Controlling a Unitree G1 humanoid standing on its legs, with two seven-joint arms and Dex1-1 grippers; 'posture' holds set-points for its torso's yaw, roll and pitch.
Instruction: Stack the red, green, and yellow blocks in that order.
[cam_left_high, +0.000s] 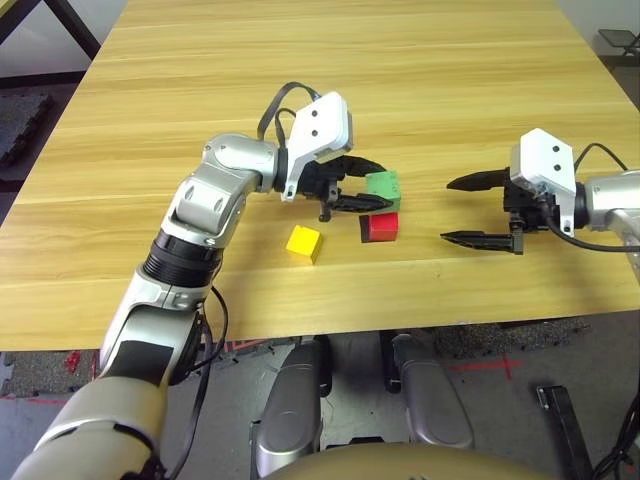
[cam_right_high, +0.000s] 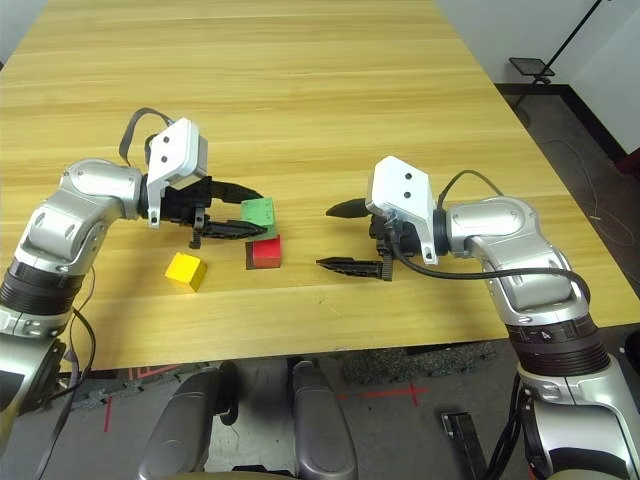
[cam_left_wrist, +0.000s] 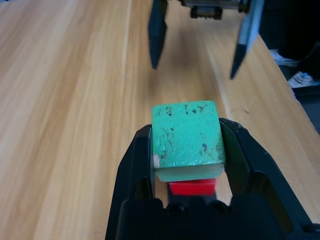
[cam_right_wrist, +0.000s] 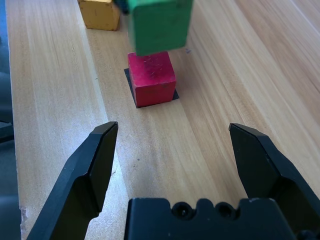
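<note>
clamped on the green block (cam_left_high: 383, 186), the left gripper (cam_left_high: 362, 192) is seen at the centre of the left eye view, its two black fingers pressed on opposite side faces while the block is held clear of the table (cam_left_high: 200, 80), just above the red block (cam_left_high: 380, 228). the red block is seen resting on a flat black patch (cam_right_wrist: 131, 82), and in the right wrist view the green block is seen hanging over its far part, not yet squared up with it and with a gap between them. the yellow block (cam_left_high: 304, 242) lies on the table at lower left of the red one, near it but apart. the right gripper (cam_left_high: 480, 210) is held at the right of the frame, spread wide with nothing between its fingers. the blocks are judged to be light, stiff and matte, unlikely to be crushed or to slip; the green one's face is seen pitted and worn. a hold across two flat opposite sides, near mid-height, is judged best, so that the bottom face is left free to be seated. a stack of small cubes is judged easily toppled if a block is set off-centre or nudged on release.
</note>
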